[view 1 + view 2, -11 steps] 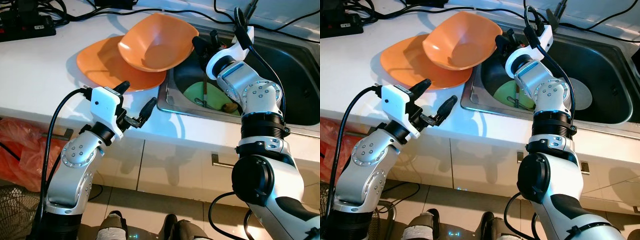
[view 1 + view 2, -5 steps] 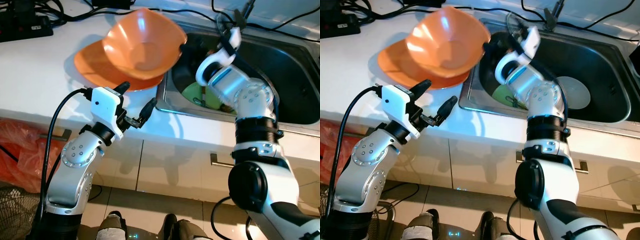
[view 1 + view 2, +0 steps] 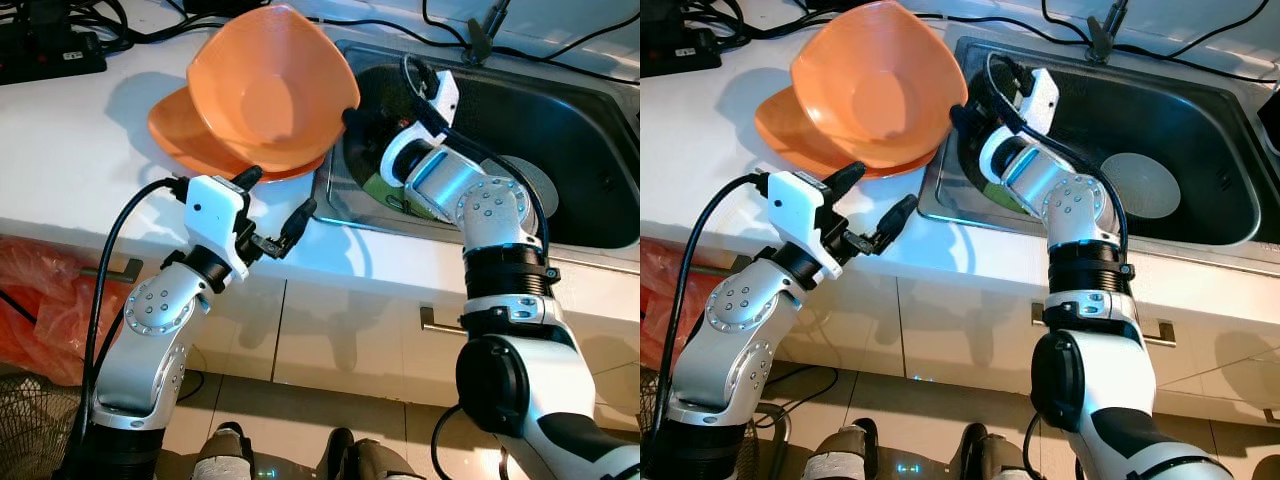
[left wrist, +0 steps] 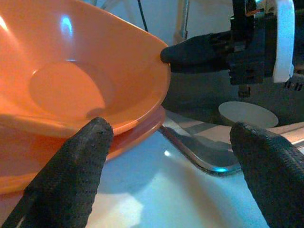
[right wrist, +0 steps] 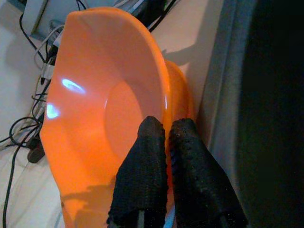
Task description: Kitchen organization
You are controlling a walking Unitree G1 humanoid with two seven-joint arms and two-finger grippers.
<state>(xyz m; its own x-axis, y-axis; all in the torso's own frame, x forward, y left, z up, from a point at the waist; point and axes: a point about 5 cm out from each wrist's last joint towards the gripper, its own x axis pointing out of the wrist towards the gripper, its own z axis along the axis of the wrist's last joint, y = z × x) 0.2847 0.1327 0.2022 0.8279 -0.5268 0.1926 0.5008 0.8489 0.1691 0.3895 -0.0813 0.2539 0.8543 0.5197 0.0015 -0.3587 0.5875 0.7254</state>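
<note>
The right gripper pinches the rim of the orange bowl, tilted above the orange plate at the worktop's sink edge. The left gripper hovers spread near the front edge. The eye views show a green plate in the sink.

Bowl tilted, above plate on desk, left of sink. Right tool pinches bowl rim; left tool before plate.

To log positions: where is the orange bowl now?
The orange bowl is tilted above the orange plate on the counter, left of the sink, its rim gripped by the right pincer.
</note>
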